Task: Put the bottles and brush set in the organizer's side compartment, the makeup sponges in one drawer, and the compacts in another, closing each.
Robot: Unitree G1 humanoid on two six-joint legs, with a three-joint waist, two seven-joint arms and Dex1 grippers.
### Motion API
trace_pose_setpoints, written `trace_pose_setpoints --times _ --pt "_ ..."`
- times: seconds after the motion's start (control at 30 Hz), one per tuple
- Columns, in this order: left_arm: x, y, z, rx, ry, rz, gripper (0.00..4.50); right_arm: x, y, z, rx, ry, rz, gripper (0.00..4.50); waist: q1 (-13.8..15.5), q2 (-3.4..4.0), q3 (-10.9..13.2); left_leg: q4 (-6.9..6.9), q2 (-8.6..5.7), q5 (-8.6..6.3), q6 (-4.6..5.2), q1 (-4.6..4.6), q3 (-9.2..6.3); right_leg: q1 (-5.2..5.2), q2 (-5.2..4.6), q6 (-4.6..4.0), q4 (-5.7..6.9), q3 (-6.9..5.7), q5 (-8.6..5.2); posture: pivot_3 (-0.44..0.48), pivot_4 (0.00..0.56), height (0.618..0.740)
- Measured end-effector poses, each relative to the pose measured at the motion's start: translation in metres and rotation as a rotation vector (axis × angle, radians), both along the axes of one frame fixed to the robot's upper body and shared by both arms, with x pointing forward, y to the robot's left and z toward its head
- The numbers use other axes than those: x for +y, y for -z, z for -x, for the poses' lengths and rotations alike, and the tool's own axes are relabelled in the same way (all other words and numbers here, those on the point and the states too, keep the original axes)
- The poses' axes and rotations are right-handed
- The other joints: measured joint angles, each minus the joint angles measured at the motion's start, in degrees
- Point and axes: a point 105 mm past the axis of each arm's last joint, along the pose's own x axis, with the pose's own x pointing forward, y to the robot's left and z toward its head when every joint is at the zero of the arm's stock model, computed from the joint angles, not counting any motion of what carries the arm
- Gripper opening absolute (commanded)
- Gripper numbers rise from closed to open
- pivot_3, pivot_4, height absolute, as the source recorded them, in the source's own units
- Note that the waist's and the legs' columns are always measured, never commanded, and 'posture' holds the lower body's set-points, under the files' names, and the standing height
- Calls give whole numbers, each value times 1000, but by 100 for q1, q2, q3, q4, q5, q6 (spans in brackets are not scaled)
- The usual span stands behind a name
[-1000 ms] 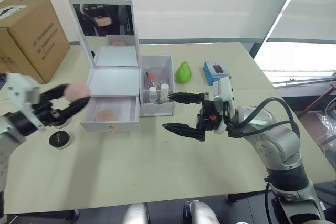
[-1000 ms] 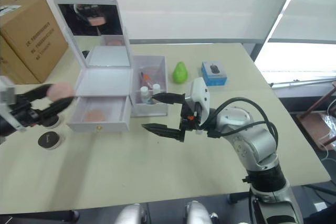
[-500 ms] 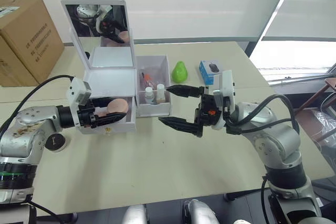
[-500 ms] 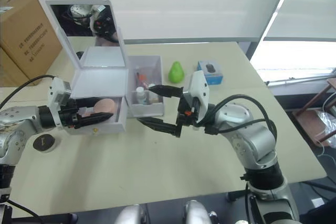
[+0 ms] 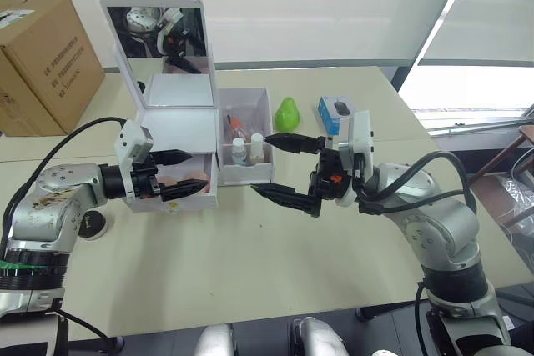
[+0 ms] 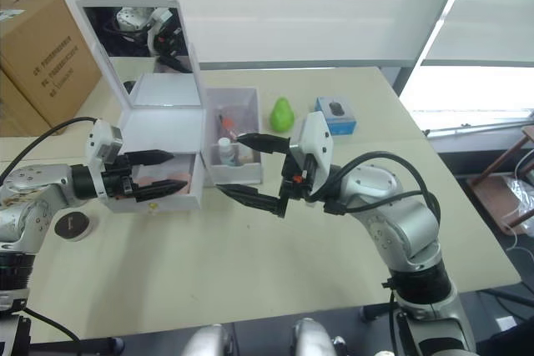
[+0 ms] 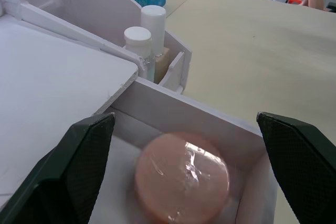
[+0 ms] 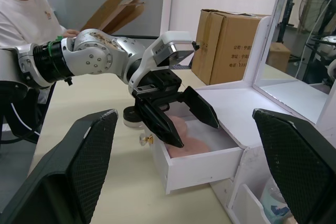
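The organizer (image 5: 179,127) stands on the worktop (image 5: 250,273) with its mirror (image 5: 158,31) upright and its lower drawer (image 5: 188,193) pulled out toward the near edge. The left claw (image 5: 185,174) hovers at that open drawer with its two black fingers spread apart, one above the drawer and one along its near rim, gripping nothing. A makeup sponge (image 7: 182,177) lies flat inside the drawer, directly between and just beyond the spread fingers in the left wrist view. The side compartment (image 5: 248,143) sits against the right side of the drawers, and the two bottles (image 7: 147,38) stand in it with their white caps up, alongside a brush set (image 5: 236,125) farther back. The right claw (image 5: 275,168) hangs above the worktop just right of the side compartment, its fingers wide apart and empty, the upper fingertip close to the compartment's near right corner. One compact (image 5: 92,224) rests on the worktop to the left of the organizer, beside the left arm. Far right of the organizer are a green pear-shaped object (image 5: 289,114) and a small blue box (image 5: 340,112); a cardboard box (image 5: 46,56) stands at the far left. A person in a white shirt (image 8: 26,14) appears in the right wrist view.
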Motion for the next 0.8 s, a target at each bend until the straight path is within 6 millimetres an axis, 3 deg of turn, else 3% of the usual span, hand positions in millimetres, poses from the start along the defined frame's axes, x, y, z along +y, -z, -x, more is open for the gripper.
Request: trace_pose_setpoints --times 0.2,0.27,0.4,0.53,0.73,0.8 --pt "17 -33 7 -68 -38 31 4480 0 0 0 0 0 0 4500 -2 2 1 0 -1 0 0 2 -2 1 -1 0 0 0 0 0 150 740" --pt "24 -39 22 -30 -24 47 4301 0 2 1 6 1 2 4500 -19 -2 1 0 1 0 0 4 -3 -1 1 0 1 0 0 0 150 740" --pt "51 -27 60 113 -43 -1 3192 -2 6 1 20 10 4 4500 -64 13 5 -1 2 0 0 29 -3 1 0 -11 5 0 -8 0 150 740" --pt "58 -2 79 220 -30 -36 1920 -1 6 1 18 8 2 4500 -4 18 9 -5 7 -2 -4 34 0 -20 -9 -20 -2 -9 -15 0 150 740" --pt "56 13 75 184 -35 -95 31 0 6 2 17 5 1 4500 82 18 13 -5 2 -5 -9 -3 7 -24 -21 -20 -14 -10 -16 0 150 740" --pt "51 18 68 149 -39 -98 31 0 6 1 15 8 4 4500 90 17 13 -4 3 -3 -5 -3 6 -21 -17 -19 -11 -10 -15 0 150 740"
